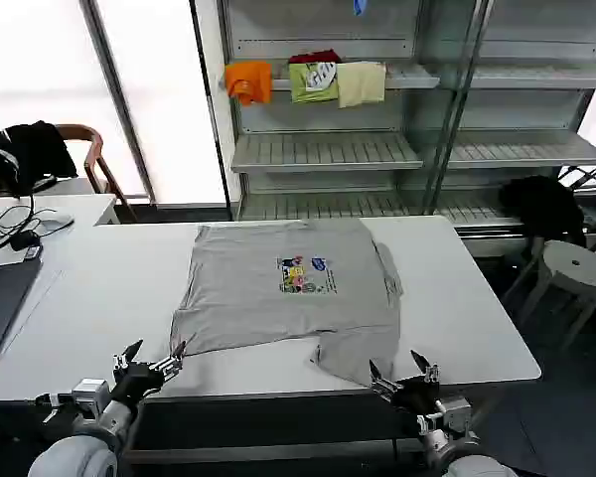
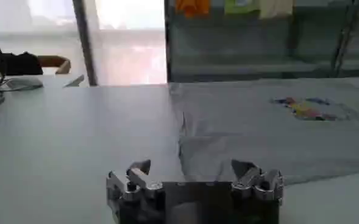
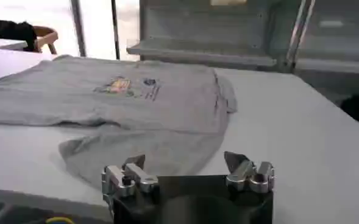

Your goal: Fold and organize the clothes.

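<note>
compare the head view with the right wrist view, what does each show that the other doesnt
Head view alone: the left gripper, open at the table's near edge beside the shirt's near left corner, plus the orange, green and cream garments on the shelf and a laptop at far left. Right wrist view alone: a close look at the sleeve lying just ahead of the open right gripper. Both share the grey shirt spread print-up on the white table.

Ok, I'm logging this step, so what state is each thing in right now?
Grey shirt: spread flat on the white table, print up, one near corner flopped out.
Left gripper: fingers open, empty, at the table's near edge.
Right gripper: fingers open, empty, at the shirt's near corner.
</note>
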`<state>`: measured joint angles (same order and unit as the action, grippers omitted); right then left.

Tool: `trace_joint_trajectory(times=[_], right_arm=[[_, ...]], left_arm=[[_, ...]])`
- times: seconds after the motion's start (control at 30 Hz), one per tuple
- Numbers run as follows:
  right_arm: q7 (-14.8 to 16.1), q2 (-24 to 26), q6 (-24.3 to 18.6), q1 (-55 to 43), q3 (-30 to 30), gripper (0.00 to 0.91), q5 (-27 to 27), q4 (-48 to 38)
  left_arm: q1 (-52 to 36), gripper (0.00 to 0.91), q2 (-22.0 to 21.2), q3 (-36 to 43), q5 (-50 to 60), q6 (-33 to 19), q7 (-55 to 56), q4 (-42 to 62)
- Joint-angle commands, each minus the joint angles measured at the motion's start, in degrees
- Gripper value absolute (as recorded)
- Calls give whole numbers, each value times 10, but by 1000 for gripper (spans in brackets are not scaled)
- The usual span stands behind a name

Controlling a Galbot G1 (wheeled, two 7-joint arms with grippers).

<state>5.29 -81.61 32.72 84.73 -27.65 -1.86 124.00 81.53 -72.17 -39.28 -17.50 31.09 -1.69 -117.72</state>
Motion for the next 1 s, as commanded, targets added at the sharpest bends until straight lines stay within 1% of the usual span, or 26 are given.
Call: trace_joint_trajectory(times=[0.03,0.2,0.23,0.27,0.3,0.33,0.37,0.4,0.53,0.83,1.0], right_arm=[[1,0,-1,9,1,907,0,-3],[-5,-4,-1,1,5,907,6,-19],[-6,-5,-1,1,5,856,6,-21],[-5,-6,-2,0,5,806,7,-24],[-5,-6,-3,-1,6,736,8,-27],[-5,-6,-4,-2,6,484,9,-29],[-5,-6,-4,-2,7,171,9,-30],[-4,-6,-5,-2,7,0,11,-32],[-3,-6,-8,-2,8,0,13,-36],[4,-8,-12,-3,6,0,10,-36],[2,-11,-24,-7,9,0,5,-34]], left_arm=[[2,907,0,2,18,-2,3,15],[-8,907,-6,9,26,-4,3,27],[-9,907,-8,11,31,-4,3,30],[-9,836,-8,12,31,-4,3,32],[-10,756,-9,16,33,-6,3,34],[-10,544,-9,17,35,-8,3,38],[-10,111,-9,19,35,-10,3,38],[-9,30,-9,22,36,-12,2,41],[-7,10,-11,32,41,-18,0,44],[-3,10,-13,36,42,-21,-11,39],[-3,0,-12,33,40,-24,-15,31]])
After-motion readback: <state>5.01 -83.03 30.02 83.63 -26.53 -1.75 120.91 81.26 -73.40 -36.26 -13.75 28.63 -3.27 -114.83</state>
